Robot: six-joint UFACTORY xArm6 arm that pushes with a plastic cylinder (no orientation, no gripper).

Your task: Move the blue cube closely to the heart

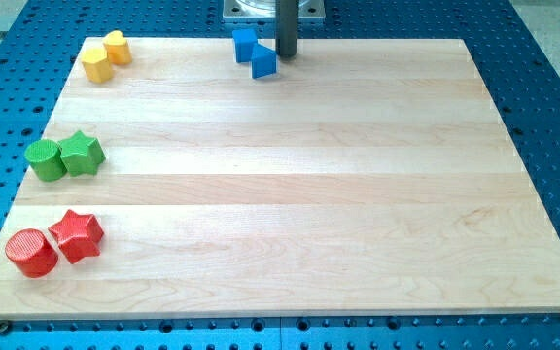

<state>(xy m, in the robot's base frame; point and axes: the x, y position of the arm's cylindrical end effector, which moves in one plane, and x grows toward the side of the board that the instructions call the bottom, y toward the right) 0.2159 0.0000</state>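
My tip stands at the far edge of the wooden desk, just right of the blue cube and the blue triangular block, which touch each other. There is no pincer on this rod, so no opening can be told. The yellow heart sits at the far left corner, touching a yellow block, well apart from the cube.

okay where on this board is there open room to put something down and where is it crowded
Bare wood fills the board from the middle to the view's right and bottom. Crowded spots: the left edge, with the yellow blocks, the green pair and the red pair, and the top edge, where my tip stands right of the blue blocks.
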